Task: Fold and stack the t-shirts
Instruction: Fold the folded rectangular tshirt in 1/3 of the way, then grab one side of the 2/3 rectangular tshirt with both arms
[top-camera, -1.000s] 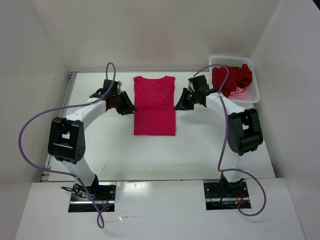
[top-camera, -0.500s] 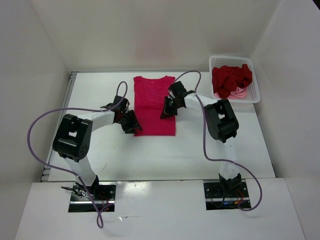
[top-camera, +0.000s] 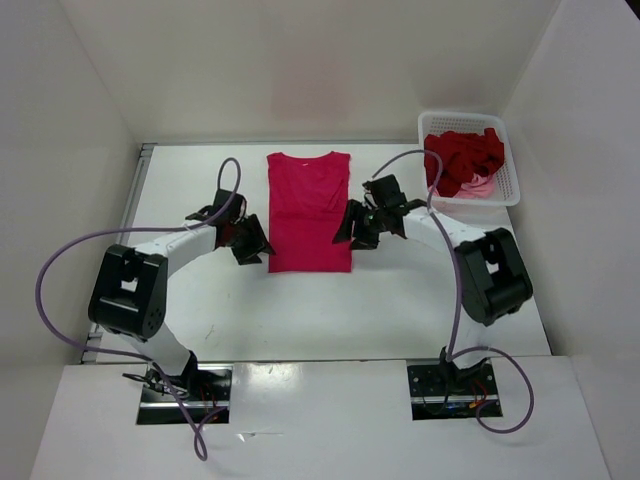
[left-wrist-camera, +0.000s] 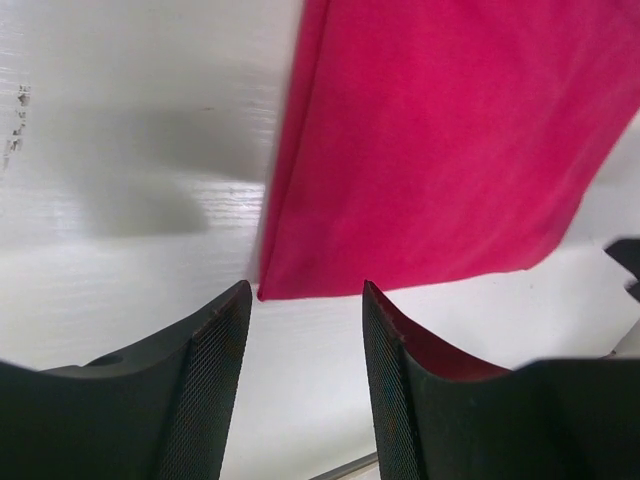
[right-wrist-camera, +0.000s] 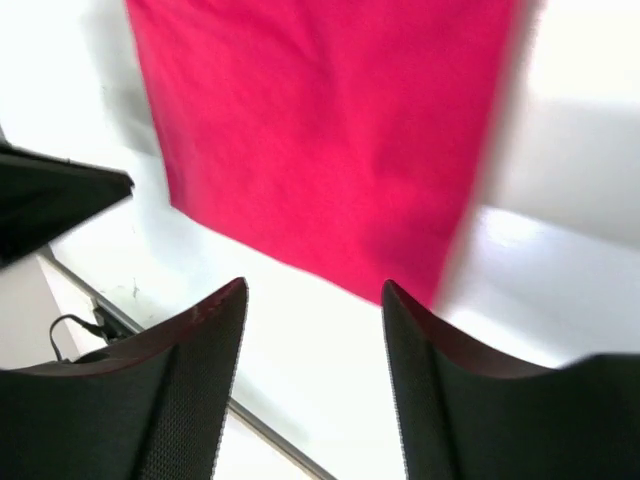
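L hand (left-wrist-camera: 305, 292) & R hand (right-wrist-camera: 312, 288), both spread, either side of magenta-red t-shirt (top-camera: 310, 210), near hem.

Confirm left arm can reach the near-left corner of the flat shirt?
Probably yes: the left gripper stands open right at that corner of the shirt, with only bare table around it and nothing between.

pink shirt (top-camera: 483, 186) seemingly buried under crimson shirt (top-camera: 460, 160), magenta shirt (left-wrist-camera: 440, 140) cropped up close
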